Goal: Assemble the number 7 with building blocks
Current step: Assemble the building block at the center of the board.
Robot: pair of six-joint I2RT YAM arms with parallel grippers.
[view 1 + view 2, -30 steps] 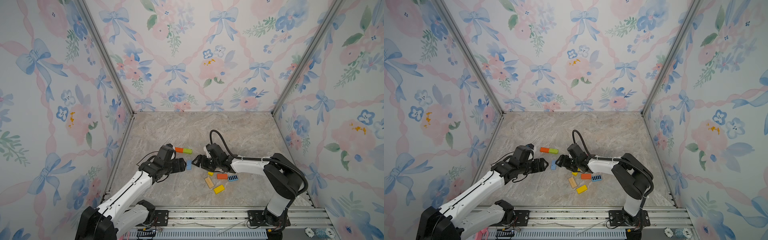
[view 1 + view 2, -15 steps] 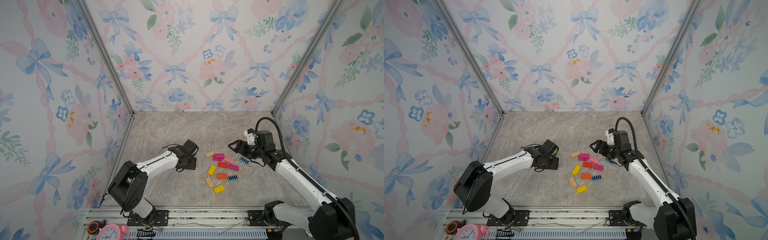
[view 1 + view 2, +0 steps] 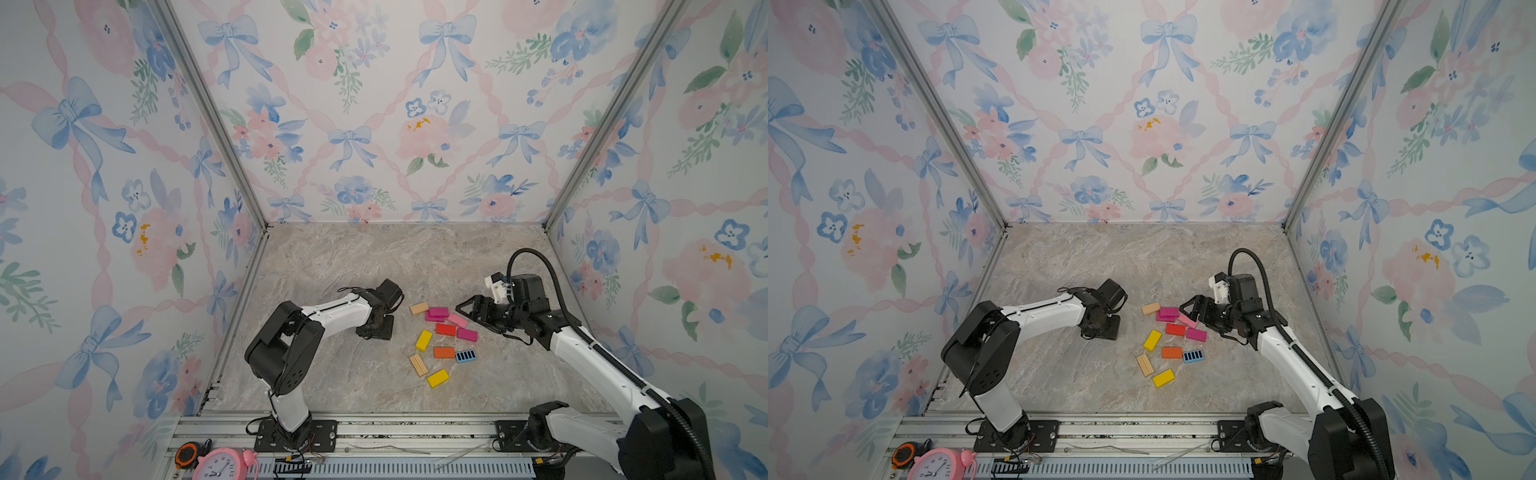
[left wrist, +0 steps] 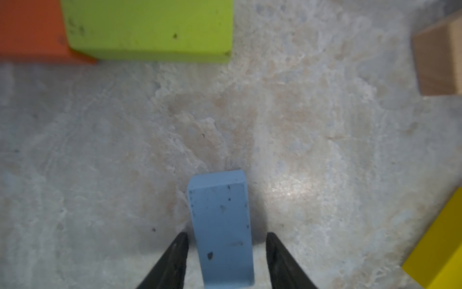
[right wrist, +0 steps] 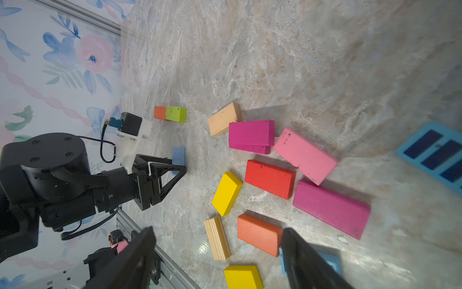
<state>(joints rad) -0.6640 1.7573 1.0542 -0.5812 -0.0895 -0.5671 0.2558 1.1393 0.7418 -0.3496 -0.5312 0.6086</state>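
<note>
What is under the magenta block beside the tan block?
A lower magenta block lies under the top magenta block, with only its edge strip showing. The rest of it is covered.

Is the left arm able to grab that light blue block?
Probably yes: the light blue block lies right between the open jaws of the left gripper, with a small gap on each side and nothing else in between.

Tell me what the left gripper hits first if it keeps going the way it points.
The light blue block: it lies between the left gripper's open jaws, small gaps on both sides. Beyond it comes bare table, then probably the green block's end, though depth is unclear.
</note>
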